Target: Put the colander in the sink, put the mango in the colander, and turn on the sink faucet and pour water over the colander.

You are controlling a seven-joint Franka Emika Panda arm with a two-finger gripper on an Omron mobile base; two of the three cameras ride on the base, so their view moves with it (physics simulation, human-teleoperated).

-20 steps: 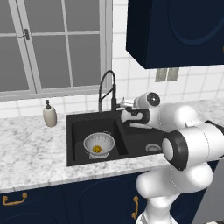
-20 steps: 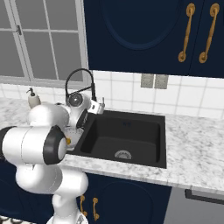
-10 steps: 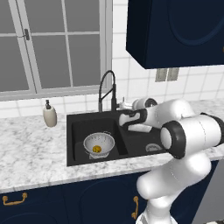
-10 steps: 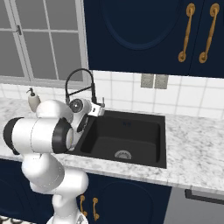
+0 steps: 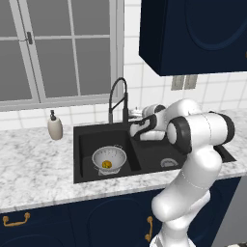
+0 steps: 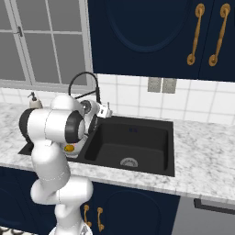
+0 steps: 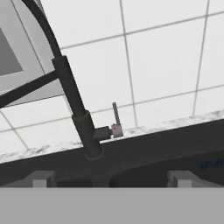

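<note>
The sink (image 5: 87, 140) sits black in the marble counter (image 5: 34, 164); the faucet (image 5: 118, 99) arches up at its back edge, about twelve o'clock from the left basin; the colander (image 5: 109, 158) already rests in that left basin, and the mango (image 5: 107, 165) lies inside it, so those two steps look done; no water runs yet, so turning the tap is what remains. The gripper (image 5: 133, 128) hangs just beside the faucet's base, jaws spread wide and holding nothing; the small lever (image 7: 115, 116) stands upright at three o'clock from the stem, untouched.
</note>
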